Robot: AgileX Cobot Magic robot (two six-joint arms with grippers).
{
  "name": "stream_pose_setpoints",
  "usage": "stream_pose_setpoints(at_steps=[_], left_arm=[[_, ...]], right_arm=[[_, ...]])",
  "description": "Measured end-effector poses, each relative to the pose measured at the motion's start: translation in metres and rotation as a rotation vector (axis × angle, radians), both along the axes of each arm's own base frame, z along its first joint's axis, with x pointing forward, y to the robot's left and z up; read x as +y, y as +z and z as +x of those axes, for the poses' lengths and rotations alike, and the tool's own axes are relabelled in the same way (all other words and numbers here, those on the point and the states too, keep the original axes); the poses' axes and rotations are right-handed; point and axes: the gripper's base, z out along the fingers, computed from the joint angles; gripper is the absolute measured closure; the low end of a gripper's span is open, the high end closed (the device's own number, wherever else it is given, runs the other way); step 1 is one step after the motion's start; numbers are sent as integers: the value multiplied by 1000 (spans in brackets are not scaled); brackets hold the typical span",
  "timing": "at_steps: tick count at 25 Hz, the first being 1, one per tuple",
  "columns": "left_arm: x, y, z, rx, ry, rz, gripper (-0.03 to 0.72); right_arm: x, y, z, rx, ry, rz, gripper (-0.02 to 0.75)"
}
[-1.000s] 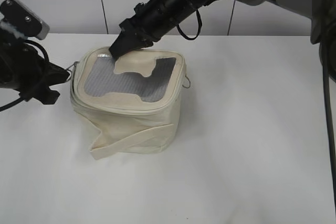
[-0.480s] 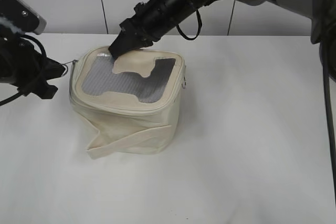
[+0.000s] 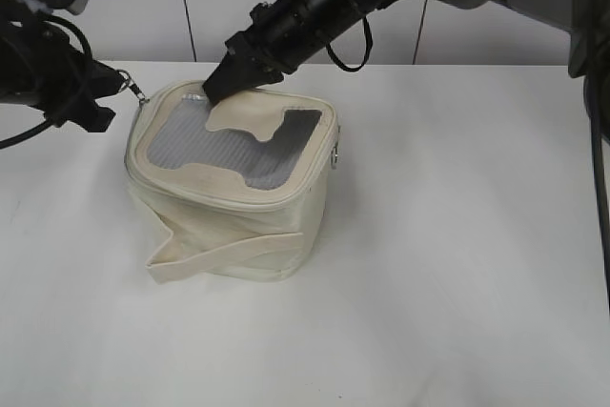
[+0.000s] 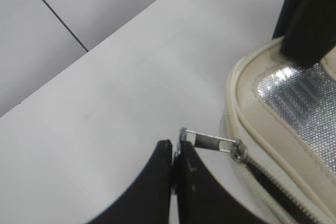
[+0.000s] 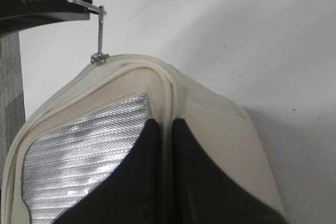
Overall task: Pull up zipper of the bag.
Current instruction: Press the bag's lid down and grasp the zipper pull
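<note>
The cream-white bag (image 3: pixel 250 228) stands on the white table, with its grey mesh window (image 3: pixel 195 145) facing up. Its zipper (image 3: pixel 212 196) runs round the top rim. My left gripper (image 3: pixel 116 85) is shut on the silver zipper pull (image 4: pixel 210 141) at the bag's far left corner and holds it taut; the track behind the slider (image 4: pixel 240 152) shows a dark gap. My right gripper (image 3: pixel 217 89) is shut on the bag's rim seam (image 5: pixel 167 103) at the far edge. In the right wrist view the pull (image 5: pixel 100 30) hangs from the left jaws (image 5: pixel 47 1).
The flat cream strap (image 3: pixel 224 253) trails off the bag's front left onto the table (image 3: pixel 457 264). A second silver ring pull (image 3: pixel 335 153) hangs on the bag's right side. A pale panelled wall (image 3: pixel 143 7) stands behind the table.
My left gripper has moved up and back with the zipper pull, drawing the slider round the left rim. The bag has stayed in about the same place. The right gripper has kept its hold.
</note>
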Motion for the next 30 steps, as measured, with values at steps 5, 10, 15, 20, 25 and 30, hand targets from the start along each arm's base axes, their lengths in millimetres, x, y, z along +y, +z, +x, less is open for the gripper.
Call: stream_pose_setpoints(at_steps=[5,10,15,20,25,30], left_arm=[[-3,1,-1,8,-20,-25,697],[5,-3,-22,37,25,-43,697],[11,1,-56,29,22,-69,697],[7,0,-73,69,-32,-146,697],[5,-7,-80,129,-69,-159,697],[2,-13,-89,235,-110,-168,697]], right_arm=[[0,0,0,4,1,0,697],[0,0,0,21,-12,-7,697],[2,0,-2,34,-11,2,697],[5,0,-4,56,-21,5,697],[5,0,-4,63,-27,3,697],[5,0,-4,61,-33,0,697]])
